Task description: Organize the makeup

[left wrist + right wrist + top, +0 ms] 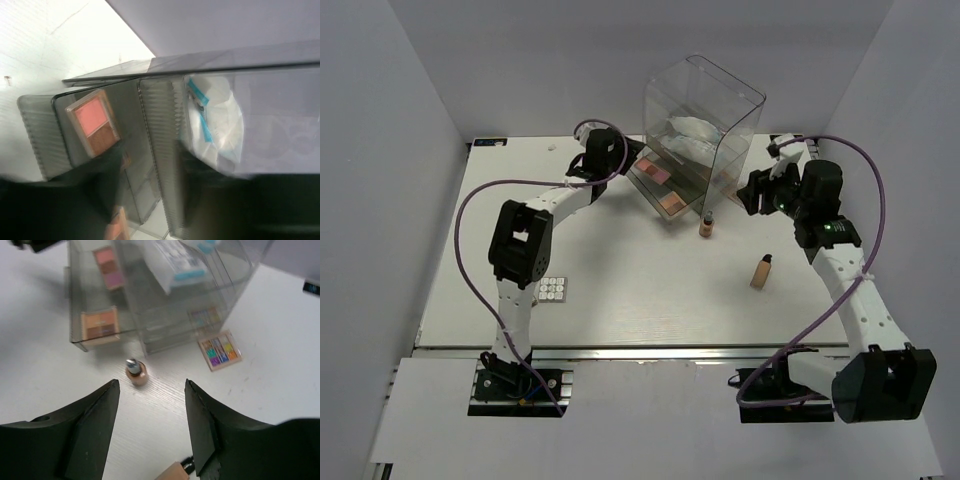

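Observation:
Two flat palettes, one pink and one peach, lie in the pulled-out grey drawers [642, 183] of the clear box. White-and-blue packets [688, 135] lie inside the box top. One tan foundation bottle [706, 224] stands upright in front of the box; another [761, 271] lies on the table. A white grid palette [552, 290] lies near the left arm. My left gripper [628, 163] is at the drawers' left side, jaws apart around a drawer front [150, 200], with a pink palette [93, 126] beside it. My right gripper [152, 387] is open and empty above the table, between the two bottles [136, 372].
The tall clear box [720, 110] stands at the back centre. A colourful square palette [220, 350] lies on the table by its right side. Grey walls close in both sides. Purple cables loop off both arms.

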Motion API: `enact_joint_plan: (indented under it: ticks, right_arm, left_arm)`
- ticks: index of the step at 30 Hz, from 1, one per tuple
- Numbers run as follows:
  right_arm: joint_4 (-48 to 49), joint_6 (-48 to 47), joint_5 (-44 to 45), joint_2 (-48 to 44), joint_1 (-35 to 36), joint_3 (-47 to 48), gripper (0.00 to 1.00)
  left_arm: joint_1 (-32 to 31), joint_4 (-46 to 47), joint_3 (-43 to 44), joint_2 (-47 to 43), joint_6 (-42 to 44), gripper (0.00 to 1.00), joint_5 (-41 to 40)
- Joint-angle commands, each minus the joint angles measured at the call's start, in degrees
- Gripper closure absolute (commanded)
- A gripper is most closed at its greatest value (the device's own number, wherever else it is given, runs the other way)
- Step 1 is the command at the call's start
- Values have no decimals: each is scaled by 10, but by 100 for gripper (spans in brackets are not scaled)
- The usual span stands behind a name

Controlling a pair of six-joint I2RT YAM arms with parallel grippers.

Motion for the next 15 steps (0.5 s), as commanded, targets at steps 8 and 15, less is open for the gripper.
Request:
enact_joint_plan:
  ticks: [8, 15]
  right_arm:
    - [-129, -45, -43, 214, -85, 111, 24]
    - [-192, -182, -113, 397, -120, 258, 11]
  left_arm:
    - [74, 53, -179, -242, 110, 59, 48]
    - [159, -40, -332, -435, 233, 27, 58]
